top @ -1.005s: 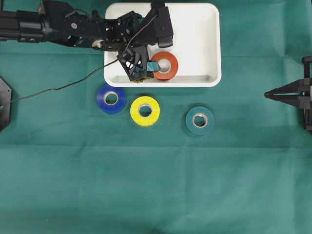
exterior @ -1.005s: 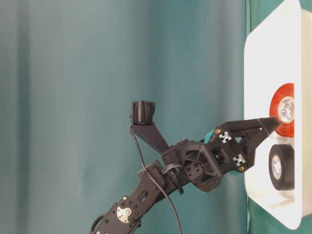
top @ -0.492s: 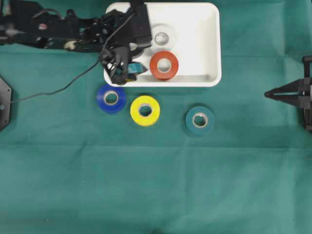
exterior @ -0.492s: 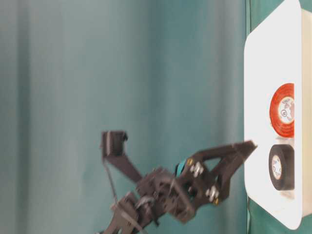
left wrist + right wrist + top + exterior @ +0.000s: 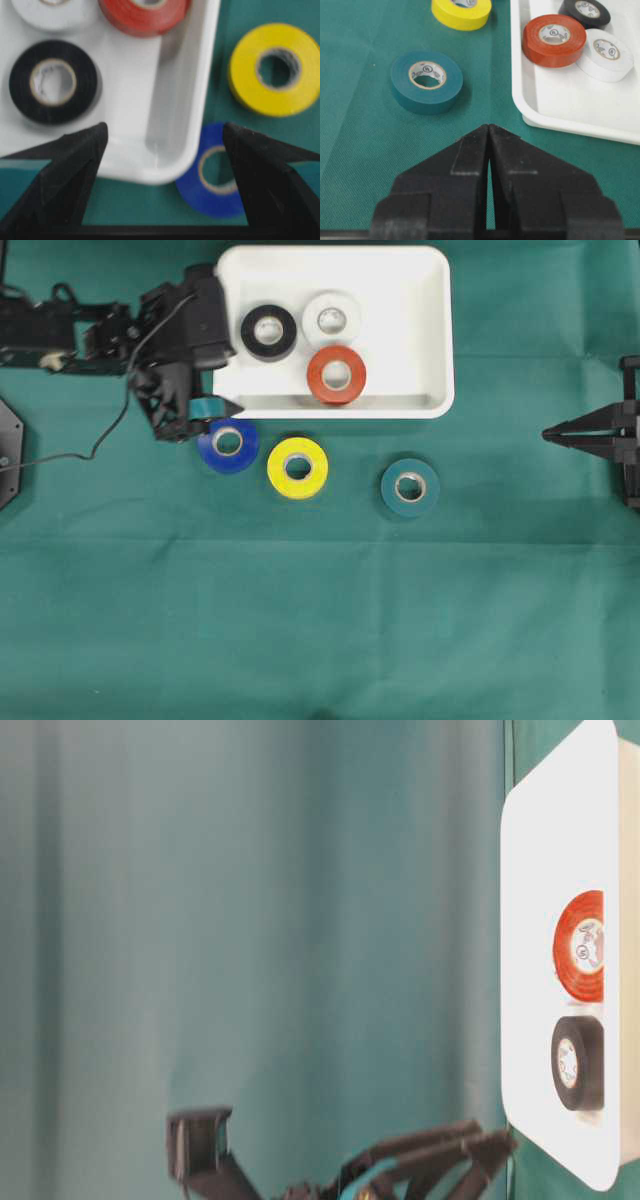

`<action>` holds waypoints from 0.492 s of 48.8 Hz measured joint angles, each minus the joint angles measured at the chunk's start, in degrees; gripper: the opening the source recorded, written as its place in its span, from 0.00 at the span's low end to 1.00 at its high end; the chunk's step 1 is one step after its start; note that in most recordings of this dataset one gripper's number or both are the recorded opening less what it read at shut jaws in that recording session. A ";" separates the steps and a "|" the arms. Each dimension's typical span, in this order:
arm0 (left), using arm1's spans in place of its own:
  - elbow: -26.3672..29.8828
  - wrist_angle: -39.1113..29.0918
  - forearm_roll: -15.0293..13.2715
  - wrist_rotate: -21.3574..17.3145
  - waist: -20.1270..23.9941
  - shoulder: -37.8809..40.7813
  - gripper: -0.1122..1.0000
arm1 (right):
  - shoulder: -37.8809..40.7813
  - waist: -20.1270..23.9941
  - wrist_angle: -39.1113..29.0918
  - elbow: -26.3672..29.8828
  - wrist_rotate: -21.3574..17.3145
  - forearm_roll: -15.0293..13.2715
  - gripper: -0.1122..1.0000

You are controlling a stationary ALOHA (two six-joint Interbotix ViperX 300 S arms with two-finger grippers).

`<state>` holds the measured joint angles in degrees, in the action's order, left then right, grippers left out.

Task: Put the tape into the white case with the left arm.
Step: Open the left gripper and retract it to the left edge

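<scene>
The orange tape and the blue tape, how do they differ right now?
The orange tape lies inside the white case, while the blue tape lies on the green cloth outside it. The orange tape touches the white tape; the blue tape touches no other roll. Both lie flat, hole up.

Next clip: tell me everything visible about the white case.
The white case is a shallow rectangular tray of glossy white plastic with rounded corners and a raised rim. It lies flat on the green cloth near the far edge. Three tape rolls lie flat inside: black, white and red, the red one touching the white. The blue roll lies just outside its near left corner. The open left gripper hovers over that corner; its fingers seem clear of it.
</scene>
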<state>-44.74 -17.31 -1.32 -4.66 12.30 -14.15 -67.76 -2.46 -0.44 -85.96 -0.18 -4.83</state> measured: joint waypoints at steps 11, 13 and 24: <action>-6.15 0.70 0.00 0.88 -0.35 -6.77 0.95 | 0.00 0.00 0.00 0.00 -0.09 0.00 0.02; -7.38 0.70 -0.09 0.88 -0.53 -8.35 0.95 | 0.09 0.00 0.00 0.00 -0.09 0.00 0.02; -12.66 2.02 0.00 0.79 -0.97 -16.35 0.95 | 0.09 0.00 0.00 0.00 -0.09 0.00 0.02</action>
<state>-57.39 -15.29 -1.32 -3.87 11.34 -30.50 -67.68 -2.46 -0.44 -85.96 -0.26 -4.83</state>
